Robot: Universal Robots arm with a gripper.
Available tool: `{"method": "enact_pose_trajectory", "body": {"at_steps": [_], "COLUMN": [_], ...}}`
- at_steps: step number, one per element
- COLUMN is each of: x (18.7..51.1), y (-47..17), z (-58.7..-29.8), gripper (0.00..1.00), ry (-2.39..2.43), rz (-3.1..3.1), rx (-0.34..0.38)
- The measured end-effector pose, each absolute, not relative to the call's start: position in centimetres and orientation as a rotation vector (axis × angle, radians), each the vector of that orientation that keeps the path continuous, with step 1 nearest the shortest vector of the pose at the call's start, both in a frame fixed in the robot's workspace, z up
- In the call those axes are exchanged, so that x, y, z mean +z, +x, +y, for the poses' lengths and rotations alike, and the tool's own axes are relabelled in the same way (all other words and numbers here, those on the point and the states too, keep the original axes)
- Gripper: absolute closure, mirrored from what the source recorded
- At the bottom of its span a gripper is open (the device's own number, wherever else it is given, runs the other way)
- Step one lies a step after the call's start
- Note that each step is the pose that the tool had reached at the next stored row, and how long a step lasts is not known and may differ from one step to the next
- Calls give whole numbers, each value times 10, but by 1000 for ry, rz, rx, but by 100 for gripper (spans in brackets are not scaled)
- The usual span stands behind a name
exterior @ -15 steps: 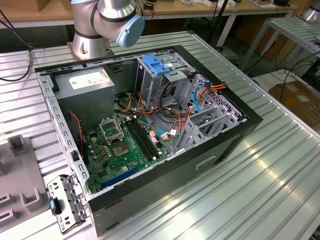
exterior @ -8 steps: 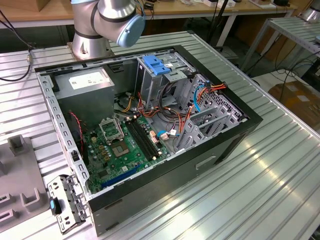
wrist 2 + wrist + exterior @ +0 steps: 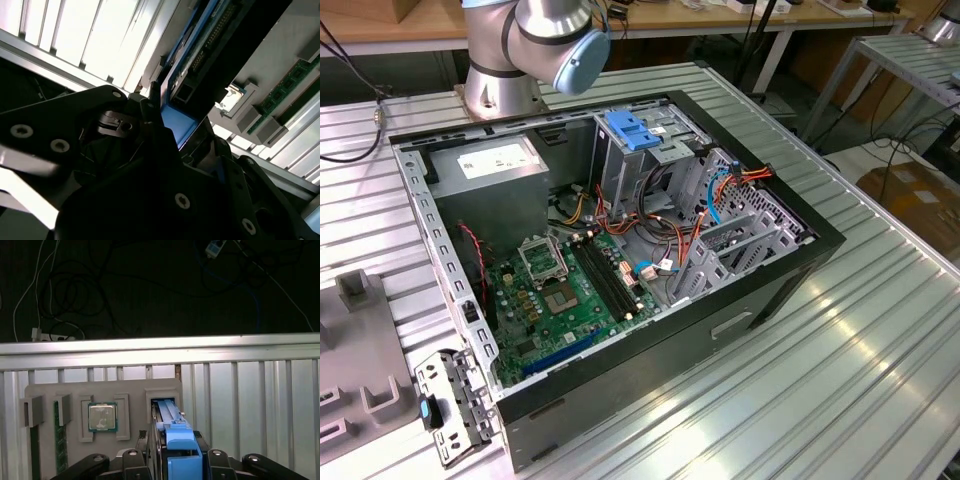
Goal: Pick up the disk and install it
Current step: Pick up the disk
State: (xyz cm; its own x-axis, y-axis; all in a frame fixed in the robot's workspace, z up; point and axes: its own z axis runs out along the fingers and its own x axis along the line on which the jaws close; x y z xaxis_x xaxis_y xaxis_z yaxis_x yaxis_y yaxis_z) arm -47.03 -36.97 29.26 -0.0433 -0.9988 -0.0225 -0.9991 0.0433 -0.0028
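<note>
The disk [image 3: 172, 432] stands on edge, seated in a slot of the grey holder tray [image 3: 135, 390], directly between the jaws of the gripper [image 3: 175, 465]. They straddle its blue frame, but I cannot tell whether they clamp it. By the look of it, the disk is neither lifted nor installed in the open computer case [image 3: 740, 310]. A processor [image 3: 102, 417] and a memory stick [image 3: 60, 440] lie to one side of the jaws, blocking nothing.
</note>
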Motion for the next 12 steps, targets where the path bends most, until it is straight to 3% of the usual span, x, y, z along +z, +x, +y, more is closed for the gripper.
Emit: {"method": "enact_pose_trajectory", "body": {"at_steps": [12], "x": [293], "y": [-469], "z": [-370], "gripper": [53], "ry": [-2148], "rz": [2268], "rx": [21]}}
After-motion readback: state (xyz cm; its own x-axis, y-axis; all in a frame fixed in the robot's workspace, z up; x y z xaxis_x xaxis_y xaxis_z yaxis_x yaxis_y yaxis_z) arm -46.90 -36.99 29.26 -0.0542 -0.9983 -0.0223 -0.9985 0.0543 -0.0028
